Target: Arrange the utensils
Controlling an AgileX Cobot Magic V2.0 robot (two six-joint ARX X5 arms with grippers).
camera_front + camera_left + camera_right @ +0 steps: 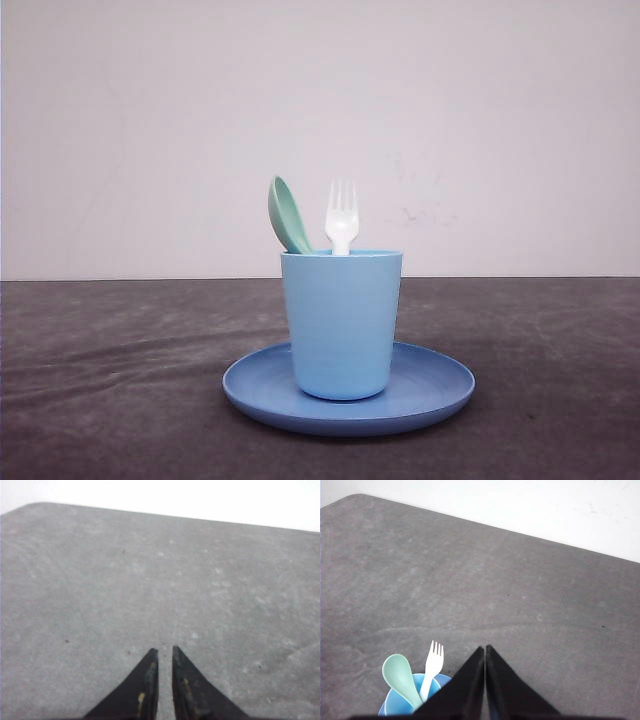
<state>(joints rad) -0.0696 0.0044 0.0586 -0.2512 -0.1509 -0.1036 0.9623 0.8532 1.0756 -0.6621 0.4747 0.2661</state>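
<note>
Front view, centre of frame: light blue cup (341, 322) upright on a round blue plate (440, 385), on a dark grey tabletop (110, 370) before a pale wall (500, 130). Standing in the cup, heads up above the rim: mint-green spoon (288, 214) leaning left, bowl tilted; white fork (341, 217) just beside it to the right, four tines pointing up. Handles hidden by the cup wall.

Right wrist view, lower left of frame: same cup (395, 702) from above, spoon (400, 676) and fork (433, 666) sticking out of it, close together, the spoon's handle crossing in front of the fork's lower part. Cup's right side cut off by the right gripper (485, 651), its dark fingers pressed together to a thin seam, nothing between them.

Left wrist view: bare grey tabletop (150, 580), pale wall along the upper edge. Left gripper (165, 652) at bottom centre, fingertips a narrow slit apart, nearly closed, gripping nothing; yellowish scuffs on the fingers (146, 680).
</note>
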